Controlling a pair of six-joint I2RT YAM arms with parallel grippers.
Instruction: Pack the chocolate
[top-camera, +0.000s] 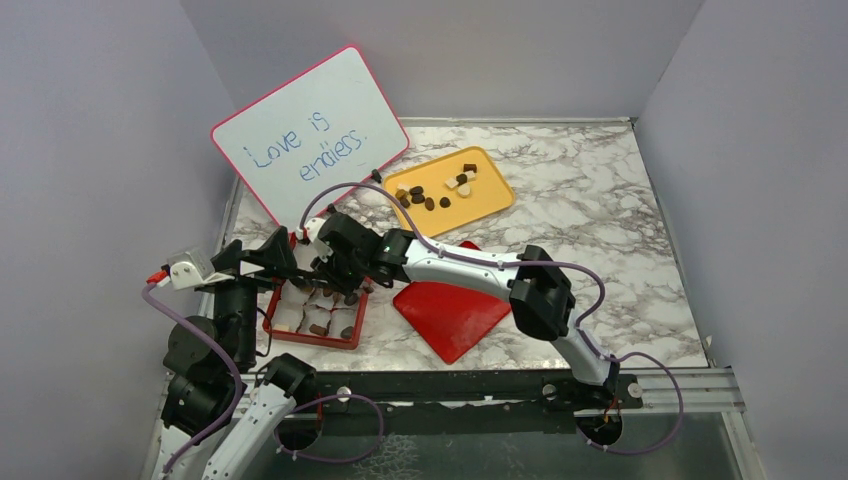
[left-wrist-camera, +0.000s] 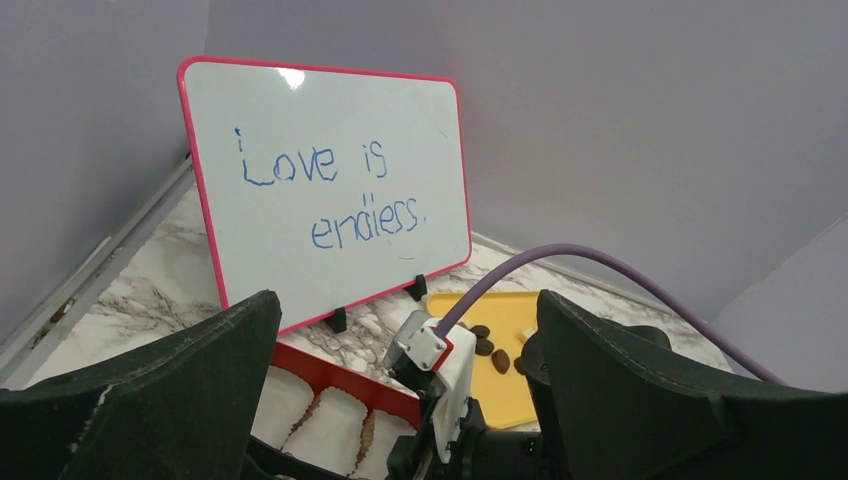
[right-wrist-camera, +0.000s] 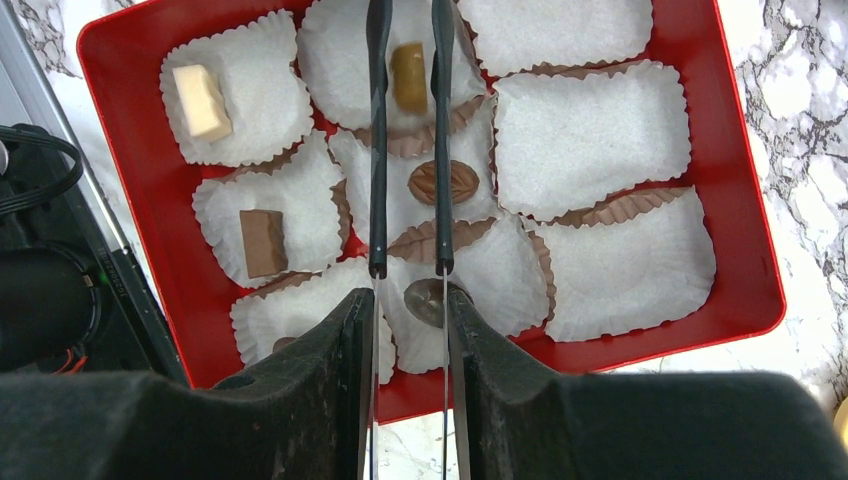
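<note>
Right gripper (right-wrist-camera: 408, 292) hangs over the red tray (right-wrist-camera: 740, 150), its thin blades a narrow gap apart with a tan piece showing between them (gripped or merely framed, I cannot tell); left gripper (left-wrist-camera: 405, 305) hovers by that tray's left edge, fingers spread wide and holding nothing; chocolate (right-wrist-camera: 443, 181) sits in several of the white paper cups (right-wrist-camera: 590, 140) inside the red tray, and more lies loose on the yellow tray (top-camera: 490, 205) farther back; a flat red panel (top-camera: 455, 315) lies just right of the red tray; the table (top-camera: 600, 200) is white marble pattern with grey veins; pale lavender-grey walls (top-camera: 500, 50) close it on three sides; a pink-framed whiteboard (top-camera: 310, 130) reading "Love is endless." stands tilted at the back left.
</note>
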